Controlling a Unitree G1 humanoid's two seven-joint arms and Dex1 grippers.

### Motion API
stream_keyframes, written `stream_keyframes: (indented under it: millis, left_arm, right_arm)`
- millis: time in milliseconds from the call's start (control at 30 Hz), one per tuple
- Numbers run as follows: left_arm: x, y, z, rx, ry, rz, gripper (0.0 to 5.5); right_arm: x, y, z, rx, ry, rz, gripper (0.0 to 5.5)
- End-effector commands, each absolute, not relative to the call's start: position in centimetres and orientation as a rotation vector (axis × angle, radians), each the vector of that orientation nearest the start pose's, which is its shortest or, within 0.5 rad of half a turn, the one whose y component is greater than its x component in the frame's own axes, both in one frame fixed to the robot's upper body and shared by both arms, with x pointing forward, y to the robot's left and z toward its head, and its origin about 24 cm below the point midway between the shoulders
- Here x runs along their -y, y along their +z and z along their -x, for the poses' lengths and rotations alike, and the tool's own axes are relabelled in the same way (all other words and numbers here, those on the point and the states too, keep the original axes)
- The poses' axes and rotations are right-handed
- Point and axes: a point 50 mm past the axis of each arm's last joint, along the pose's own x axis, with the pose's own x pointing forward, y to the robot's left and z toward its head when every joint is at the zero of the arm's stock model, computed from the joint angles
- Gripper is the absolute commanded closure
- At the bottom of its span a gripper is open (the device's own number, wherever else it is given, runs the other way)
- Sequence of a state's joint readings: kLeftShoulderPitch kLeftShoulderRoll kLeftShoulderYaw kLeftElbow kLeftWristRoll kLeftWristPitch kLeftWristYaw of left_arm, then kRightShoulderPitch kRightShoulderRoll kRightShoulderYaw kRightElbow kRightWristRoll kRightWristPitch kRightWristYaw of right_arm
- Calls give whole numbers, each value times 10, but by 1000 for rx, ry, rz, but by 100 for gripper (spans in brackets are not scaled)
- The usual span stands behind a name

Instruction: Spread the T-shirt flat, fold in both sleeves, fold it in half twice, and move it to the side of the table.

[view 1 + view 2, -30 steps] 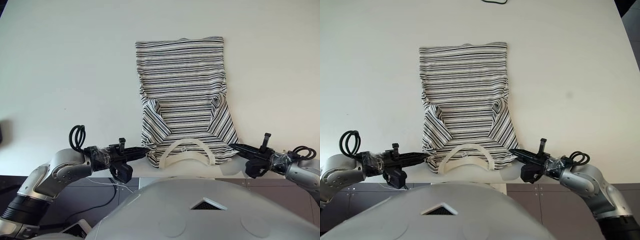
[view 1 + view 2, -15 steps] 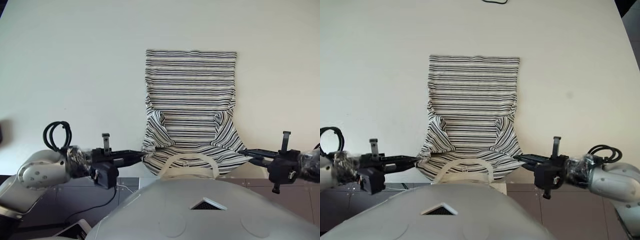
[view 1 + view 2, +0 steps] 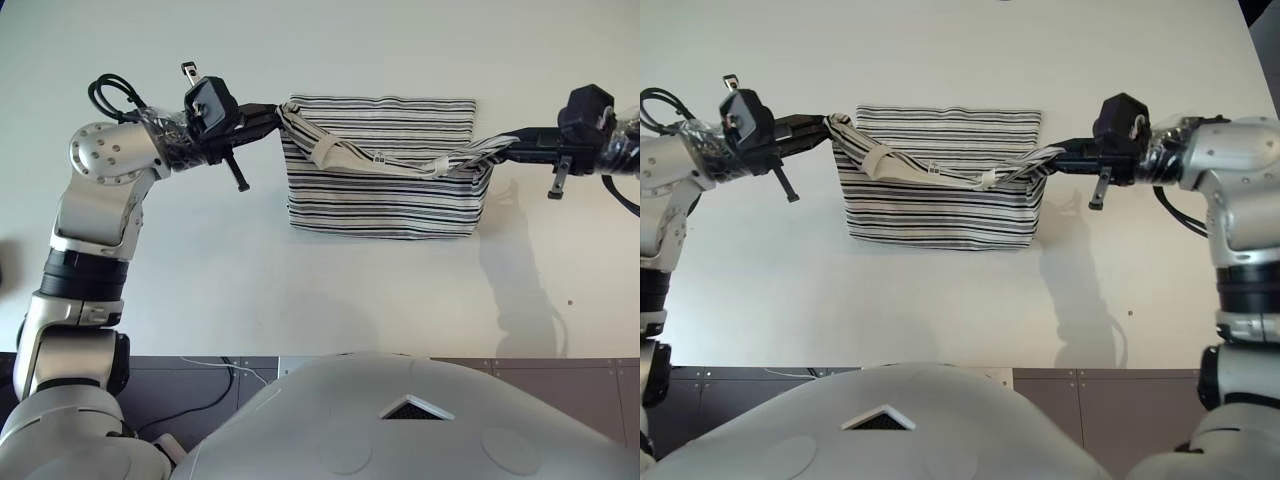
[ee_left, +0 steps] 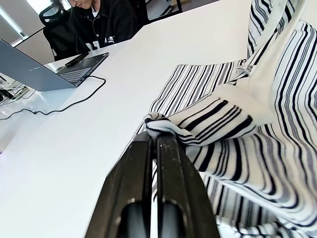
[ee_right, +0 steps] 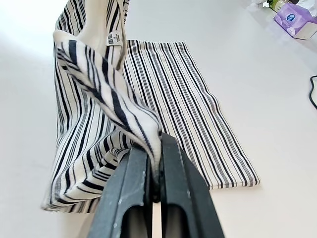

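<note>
The black-and-white striped T-shirt (image 3: 385, 185) hangs doubled over above the white table (image 3: 300, 290), its collar edge stretched between my two grippers and its far hem lying on the table. My left gripper (image 3: 277, 113) is shut on the shirt's left shoulder corner (image 4: 163, 124). My right gripper (image 3: 500, 143) is shut on the right shoulder corner (image 5: 143, 134). Both grippers are held up over the far half of the table, and the near fold sags down toward it. The white collar band (image 3: 350, 157) droops between them.
A laptop (image 4: 44, 67) with a cable lies at the table's far end, near a seated person. A purple tissue pack (image 5: 296, 20) sits on another part of the table. Bare tabletop stretches around the shirt on both sides and toward me.
Both grippers have lifted the collar edge from the near table edge and carried it away from me over the shirt, so the garment is now folded in half.
</note>
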State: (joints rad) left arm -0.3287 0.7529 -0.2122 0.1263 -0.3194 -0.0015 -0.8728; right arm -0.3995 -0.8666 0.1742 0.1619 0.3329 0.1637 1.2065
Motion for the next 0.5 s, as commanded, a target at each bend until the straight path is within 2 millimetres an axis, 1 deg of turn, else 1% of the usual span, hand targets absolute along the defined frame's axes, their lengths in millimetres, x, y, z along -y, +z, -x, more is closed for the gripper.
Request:
stream_keyframes:
  millis: [33, 100, 200, 267, 333, 367, 433, 500]
  left_arm:
    - [-202, 110, -315, -111, -893, -517, 540]
    - [-199, 110, -326, -110, -862, -526, 540]
    - [-193, 107, -340, -111, -843, -546, 540]
    - [-187, 94, -346, -150, -845, -559, 540]
    - [-180, 75, -347, -203, -859, -562, 540]
    - [-179, 65, -347, -234, -839, -567, 540]
    - [-177, 48, -348, -271, -783, -584, 517]
    - [-178, 40, -350, -283, -712, -601, 485]
  right_arm:
    - [228, 125, -319, -327, 1141, 509, 538]
    - [228, 124, -331, -324, 1111, 507, 538]
    - [235, 121, -343, -336, 1053, 489, 538]
    - [232, 111, -349, -369, 1037, 491, 538]
    - [225, 99, -354, -383, 1006, 504, 538]
    - [219, 93, -358, -380, 968, 505, 515]
    - [210, 85, -365, -374, 878, 475, 492]
    - [206, 79, -369, -363, 790, 449, 458]
